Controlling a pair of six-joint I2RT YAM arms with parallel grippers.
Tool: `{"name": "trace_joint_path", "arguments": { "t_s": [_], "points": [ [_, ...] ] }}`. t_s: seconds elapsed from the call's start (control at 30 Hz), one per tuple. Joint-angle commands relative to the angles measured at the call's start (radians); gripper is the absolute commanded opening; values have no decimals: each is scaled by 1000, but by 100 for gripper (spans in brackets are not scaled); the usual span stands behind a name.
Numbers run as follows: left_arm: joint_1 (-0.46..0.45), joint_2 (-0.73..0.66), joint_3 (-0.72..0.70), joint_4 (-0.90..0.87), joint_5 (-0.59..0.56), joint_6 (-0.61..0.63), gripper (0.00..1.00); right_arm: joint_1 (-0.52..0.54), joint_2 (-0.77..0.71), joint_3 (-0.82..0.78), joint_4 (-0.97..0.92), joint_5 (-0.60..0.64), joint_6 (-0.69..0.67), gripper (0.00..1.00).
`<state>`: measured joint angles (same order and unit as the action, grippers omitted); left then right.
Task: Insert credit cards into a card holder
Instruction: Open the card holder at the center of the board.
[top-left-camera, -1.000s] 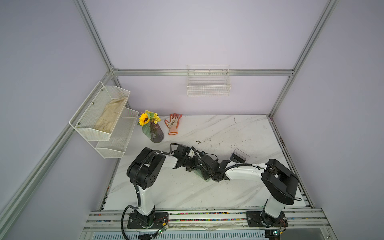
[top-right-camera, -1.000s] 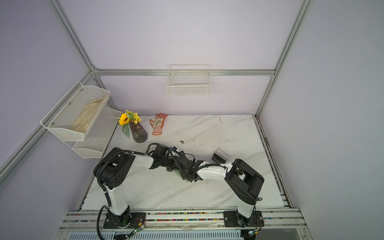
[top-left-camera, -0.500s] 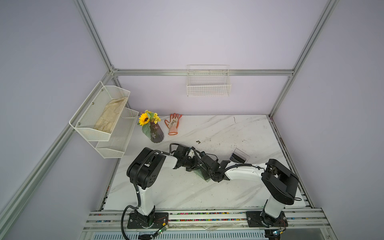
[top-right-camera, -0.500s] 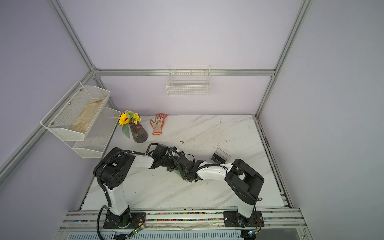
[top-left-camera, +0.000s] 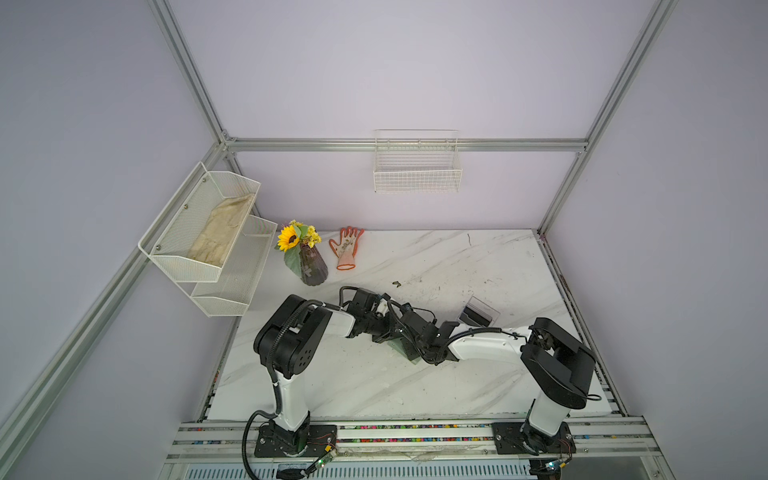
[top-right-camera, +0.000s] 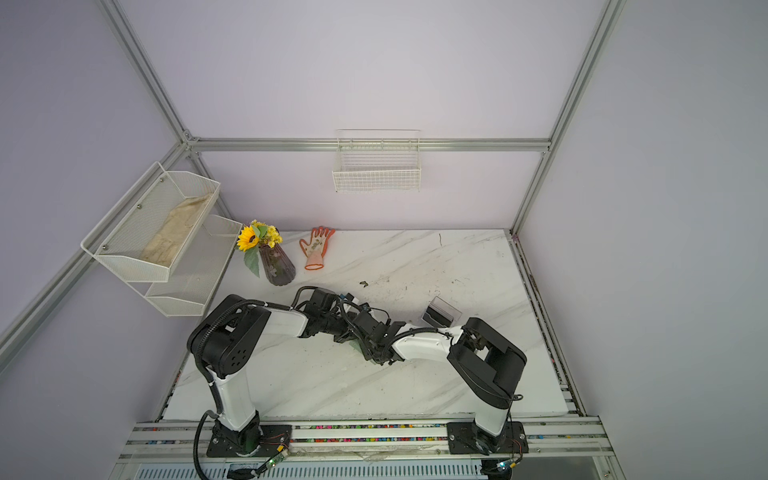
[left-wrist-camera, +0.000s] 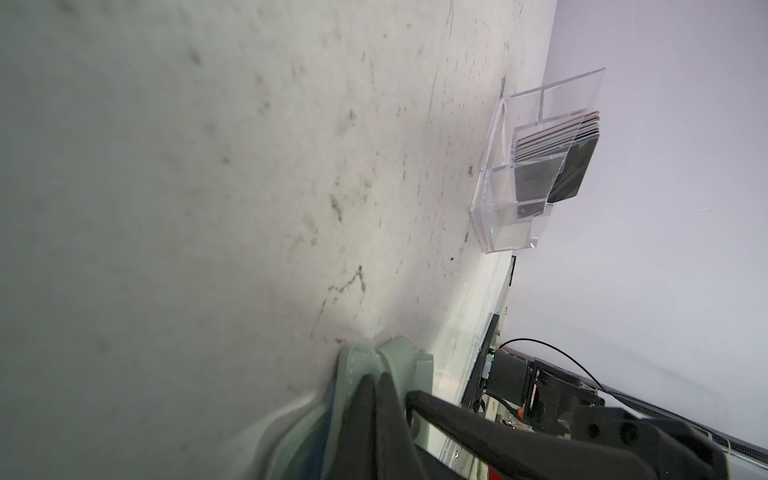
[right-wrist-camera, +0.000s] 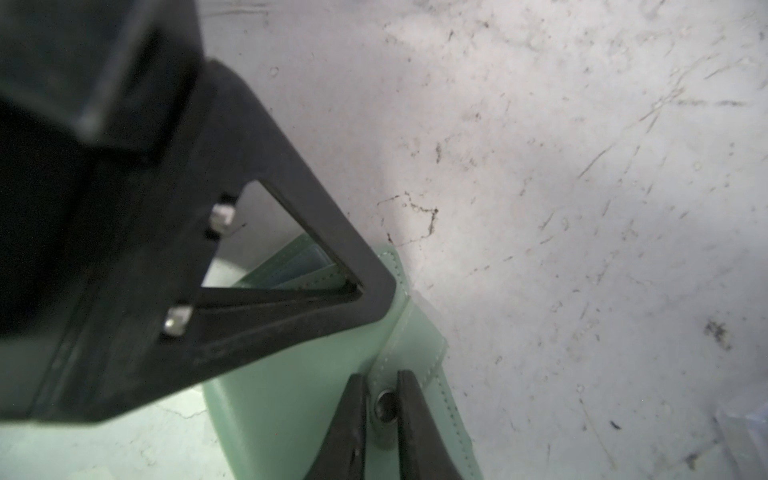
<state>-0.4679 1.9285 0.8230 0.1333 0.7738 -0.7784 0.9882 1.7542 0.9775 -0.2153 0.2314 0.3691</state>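
The sage-green card holder (top-left-camera: 405, 351) lies mid-table under both grippers, also in the other top view (top-right-camera: 358, 344). My left gripper (left-wrist-camera: 376, 379) is shut on a stitched edge of the card holder (left-wrist-camera: 361, 361). Its triangular finger (right-wrist-camera: 291, 249) shows in the right wrist view. My right gripper (right-wrist-camera: 380, 380) stands narrowly open over the holder's strap, its tips either side of the metal snap (right-wrist-camera: 384, 406). A bluish patch (right-wrist-camera: 305, 261) shows inside a sleeve. Dark credit cards (left-wrist-camera: 557, 149) stand in a clear acrylic box (top-left-camera: 478, 313) to the right.
A vase with a sunflower (top-left-camera: 309, 266) and an orange-trimmed glove (top-left-camera: 347, 249) sit at the back left. White mesh shelves (top-left-camera: 208, 232) hang on the left wall and a wire basket (top-left-camera: 417, 166) on the back wall. The table's right edge (top-left-camera: 582, 332) runs beside the right arm.
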Motion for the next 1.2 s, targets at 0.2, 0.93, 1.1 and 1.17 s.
{"name": "trace_joint_path", "arguments": {
  "t_s": [0.2, 0.93, 1.1, 1.17],
  "points": [
    [-50, 171, -70, -272, -303, 15, 0, -31, 42, -46, -150, -5, 80, 9],
    [-50, 179, -67, -271, -301, 18, 0, -240, -90, -137, -63, -293, 109, 0],
    [-49, 181, -67, -271, -302, 18, 0, -289, -138, -169, -50, -327, 110, 0],
    [-51, 183, -67, -269, -301, 17, 0, -298, -149, -182, -33, -347, 116, 0]
  ]
}}
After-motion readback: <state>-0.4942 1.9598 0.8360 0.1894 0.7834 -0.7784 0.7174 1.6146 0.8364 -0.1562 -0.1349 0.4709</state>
